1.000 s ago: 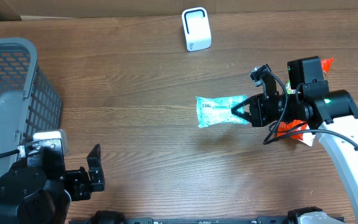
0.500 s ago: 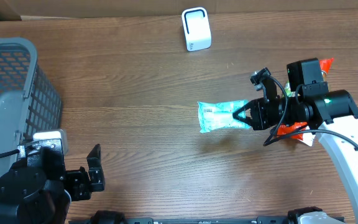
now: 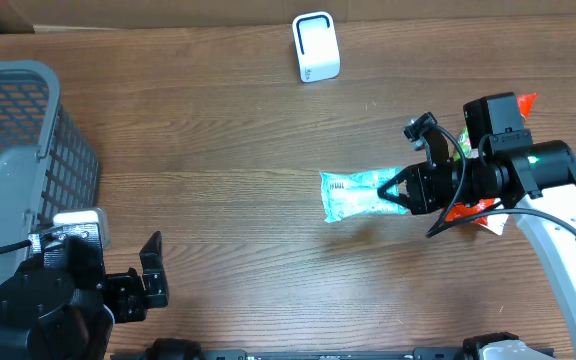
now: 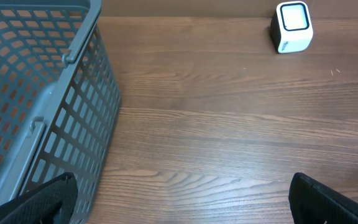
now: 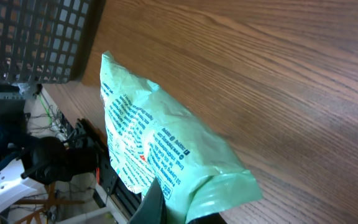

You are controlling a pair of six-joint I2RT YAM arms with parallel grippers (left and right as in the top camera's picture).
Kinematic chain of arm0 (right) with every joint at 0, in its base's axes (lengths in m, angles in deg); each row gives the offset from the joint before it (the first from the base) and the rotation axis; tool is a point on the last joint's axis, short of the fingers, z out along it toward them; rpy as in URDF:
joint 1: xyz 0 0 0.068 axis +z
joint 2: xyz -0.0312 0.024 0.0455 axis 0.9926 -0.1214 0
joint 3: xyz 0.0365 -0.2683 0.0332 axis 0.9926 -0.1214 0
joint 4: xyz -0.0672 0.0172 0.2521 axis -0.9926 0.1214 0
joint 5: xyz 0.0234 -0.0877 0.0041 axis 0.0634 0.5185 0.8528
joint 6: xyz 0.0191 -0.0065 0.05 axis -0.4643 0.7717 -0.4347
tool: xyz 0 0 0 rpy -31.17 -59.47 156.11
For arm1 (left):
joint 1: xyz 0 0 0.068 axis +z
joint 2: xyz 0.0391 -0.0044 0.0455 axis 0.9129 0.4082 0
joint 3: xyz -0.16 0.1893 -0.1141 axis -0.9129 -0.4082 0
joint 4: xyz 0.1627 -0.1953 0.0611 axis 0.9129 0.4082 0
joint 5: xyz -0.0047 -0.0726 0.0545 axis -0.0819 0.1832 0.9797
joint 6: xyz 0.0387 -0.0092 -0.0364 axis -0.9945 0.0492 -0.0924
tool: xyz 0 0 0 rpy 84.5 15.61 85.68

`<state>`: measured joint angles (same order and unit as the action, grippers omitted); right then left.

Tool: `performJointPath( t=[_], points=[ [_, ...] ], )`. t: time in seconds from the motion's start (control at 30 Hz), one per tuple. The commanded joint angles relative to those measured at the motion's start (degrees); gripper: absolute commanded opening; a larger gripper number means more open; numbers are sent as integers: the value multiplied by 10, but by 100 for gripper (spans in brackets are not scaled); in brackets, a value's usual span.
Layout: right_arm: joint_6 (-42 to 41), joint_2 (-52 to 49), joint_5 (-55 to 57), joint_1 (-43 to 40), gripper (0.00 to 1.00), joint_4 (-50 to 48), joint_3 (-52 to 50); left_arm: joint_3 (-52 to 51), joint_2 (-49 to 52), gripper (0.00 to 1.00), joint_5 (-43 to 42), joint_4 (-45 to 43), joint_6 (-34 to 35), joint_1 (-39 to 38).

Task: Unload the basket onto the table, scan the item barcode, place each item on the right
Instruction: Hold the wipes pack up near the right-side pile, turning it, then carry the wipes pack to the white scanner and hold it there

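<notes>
Pinching the packet [image 3: 356, 194] by its crimped end, the right claw [image 3: 396, 188] is holding it ahead of its tips; seemingly light, soft, slippery film is favouring seam grips. The left claw [image 3: 154, 270] is gaping.

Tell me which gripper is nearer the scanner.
Right. The right gripper, shut on the green packet, is diagonally right of the scanner; the left gripper sits farther off to its left, beside the basket.
</notes>
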<state>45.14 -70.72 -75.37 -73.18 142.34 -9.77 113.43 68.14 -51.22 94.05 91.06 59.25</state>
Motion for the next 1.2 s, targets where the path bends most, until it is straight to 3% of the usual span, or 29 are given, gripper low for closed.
performJointPath(
  t=[0.0,0.63,0.8,0.9,0.97,1.1,1.17],
  points=[
    [12,11,-8,3,4,1,19,-3,3,100,-5,-2,4,3],
    [69,11,-10,3,4,54,82,-3,3,100,-5,-2,4,3],
    [42,11,19,3,4,9,82,-3,3,100,-5,-2,4,3],
    [-87,10,195,24,4,-80,82,-3,3,100,-5,-2,4,3],
    [-146,-2,396,84,4,-151,82,-3,3,100,-5,-2,4,3],
    [-150,-61,661,183,4,-255,82,-3,3,100,-5,-2,4,3],
    [-103,-113,786,216,7,-346,82,-3,3,100,-5,-2,4,3]
  ],
)
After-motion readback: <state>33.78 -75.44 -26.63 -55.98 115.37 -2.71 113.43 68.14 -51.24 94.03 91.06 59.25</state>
